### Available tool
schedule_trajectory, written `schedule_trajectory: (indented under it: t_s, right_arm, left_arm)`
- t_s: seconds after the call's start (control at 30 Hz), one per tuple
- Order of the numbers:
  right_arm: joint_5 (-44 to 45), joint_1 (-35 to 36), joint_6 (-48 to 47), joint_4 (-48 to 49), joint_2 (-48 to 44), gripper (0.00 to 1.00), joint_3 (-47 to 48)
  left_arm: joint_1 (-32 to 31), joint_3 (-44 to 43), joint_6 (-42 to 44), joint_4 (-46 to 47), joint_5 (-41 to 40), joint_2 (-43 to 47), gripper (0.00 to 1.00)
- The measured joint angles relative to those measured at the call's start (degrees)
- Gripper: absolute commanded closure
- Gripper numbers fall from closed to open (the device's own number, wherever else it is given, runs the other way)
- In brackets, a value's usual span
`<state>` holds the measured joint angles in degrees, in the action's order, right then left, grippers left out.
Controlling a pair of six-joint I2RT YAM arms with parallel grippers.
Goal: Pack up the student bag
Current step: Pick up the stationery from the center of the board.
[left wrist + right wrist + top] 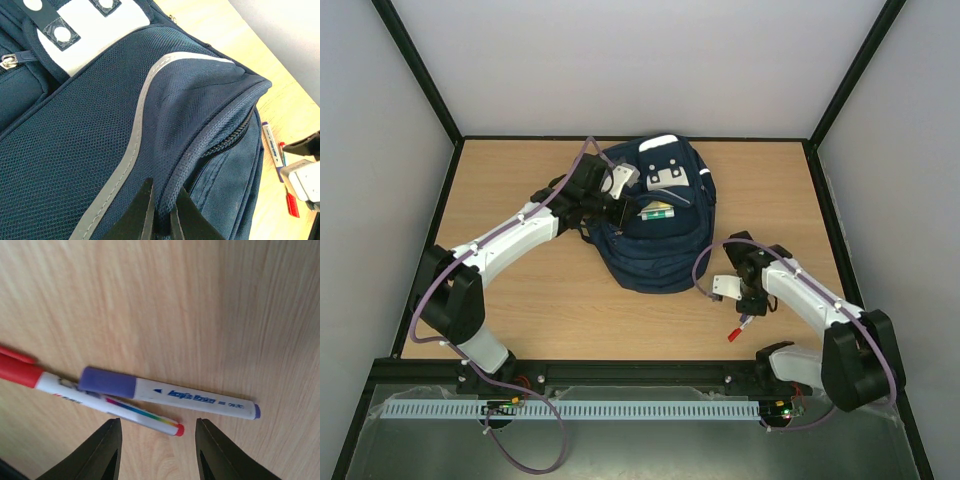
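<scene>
Left wrist: student bag (pixel 100 140) fold between left gripper (pixel 164 194) tips

Student bag (pixel 655 235): navy blue woven fabric throughout. Stripe (pixel 132 150) across its front: pale grey, curved. Patch (pixel 95 30): white, carrying navy tabs with white dots.

Surface (pixel 540 310): light tan wood grain.

Purple-capped marker (pixel 170 396): white barrel, purple end plug, blue lettering. Red-capped marker (pixel 100 399): white barrel, red tip, rainbow band along the side.

Left gripper (pixel 164 195) and right gripper (pixel 158 424): black fingers. Left arm (pixel 510 240) and right arm (pixel 810 295): white shells, black joints, purple cables.
</scene>
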<state>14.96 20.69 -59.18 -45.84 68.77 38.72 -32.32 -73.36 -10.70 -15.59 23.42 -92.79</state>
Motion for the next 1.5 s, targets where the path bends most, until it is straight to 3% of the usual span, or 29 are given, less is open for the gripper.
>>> schedule_trajectory:
  t_s: [0.57, 1.5]
  right_arm:
    - [5.0, -3.7, -6.3, 12.2, 10.4, 0.59, -1.7]
    - [3.8, -8.8, -11.0, 8.3, 3.3, 0.55, -2.1]
  left_arm:
    - [0.0, 0.0, 0.0, -0.2, 0.0, 0.0, 0.95]
    - [0.1, 0.0, 0.0, -0.3, 0.0, 0.0, 0.94]
